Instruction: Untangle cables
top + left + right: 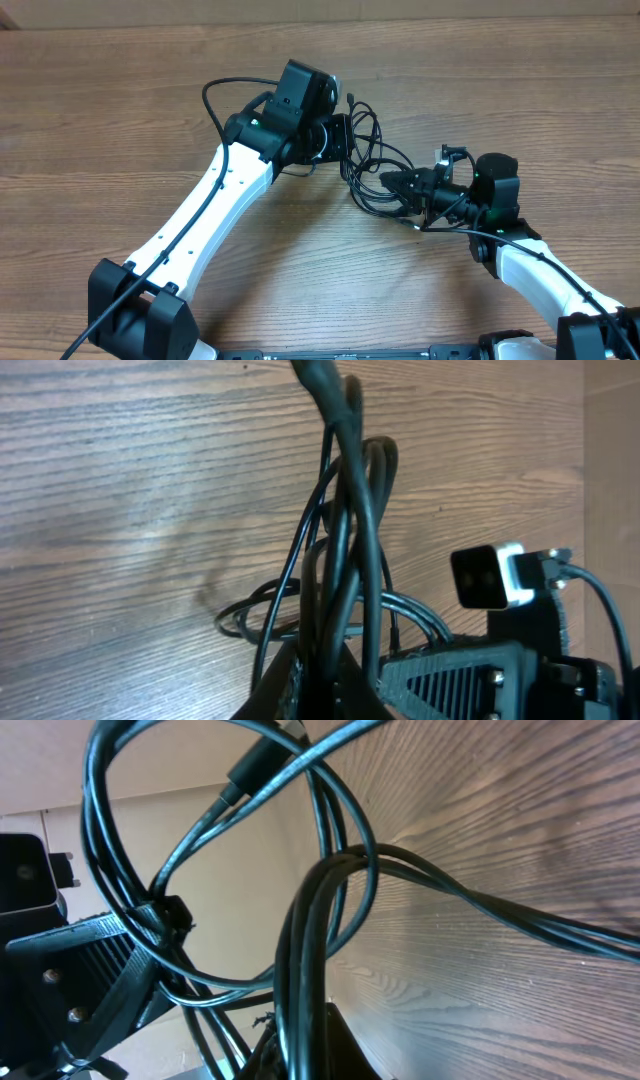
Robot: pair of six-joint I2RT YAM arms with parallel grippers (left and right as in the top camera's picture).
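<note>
The cables (372, 160) are a tangled bundle of thin black cords above the wooden table, stretched between my two grippers. My left gripper (345, 140) is shut on the bundle's left side; in the left wrist view several strands (350, 540) run up out of its jaws (322, 680), with loops hanging above the wood. My right gripper (395, 183) is shut on the bundle's right side; in the right wrist view cords (320, 920) rise from its jaws (300, 1040) and loop overhead, with a plug end (250, 765) near the top.
The wooden table (120, 120) spreads all around. The left arm's own thick cable (215, 100) arcs behind its wrist. The left gripper's body (70, 960) shows at the left of the right wrist view; the right arm's camera (485, 575) shows in the left wrist view.
</note>
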